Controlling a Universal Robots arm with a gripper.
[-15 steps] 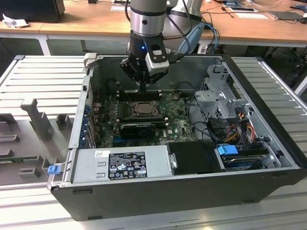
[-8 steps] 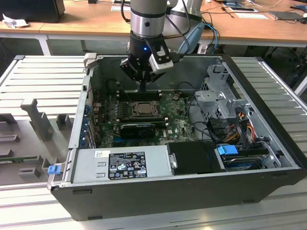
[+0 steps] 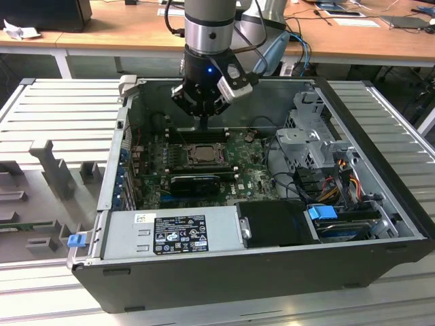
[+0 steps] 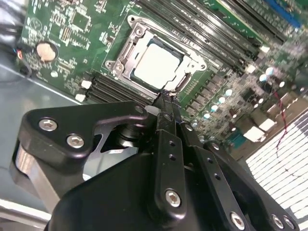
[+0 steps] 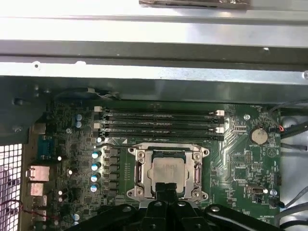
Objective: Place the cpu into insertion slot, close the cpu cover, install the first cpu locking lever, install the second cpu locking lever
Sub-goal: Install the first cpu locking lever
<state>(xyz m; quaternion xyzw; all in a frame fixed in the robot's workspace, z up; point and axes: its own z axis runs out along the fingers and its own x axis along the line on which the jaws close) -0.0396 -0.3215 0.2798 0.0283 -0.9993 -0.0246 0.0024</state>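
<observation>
1. Exterior view: a grey ribbed metal table carries an open black computer case. Along the case's near wall sits a silver power supply, with a black drive bay beside it toward the exterior view's right.
2. Farther in lies the green motherboard. A long black expansion card sits just near of the insertion slot.
3. In the first wrist view the cpu lies flat in the insertion slot. The cpu cover is down around it, its window framing the chip's face.
4. The gripper hangs over the insertion slot, fingers pressed together with nothing between them. In the second wrist view the fingertips meet at the cover's edge, just beside the cpu. Whether they touch the metal cannot be told.
5. Beyond the socket, in the first wrist view, run black memory slots, then the case's far wall.
6. Farthest off stand wooden desks strewn with cables and papers.
</observation>
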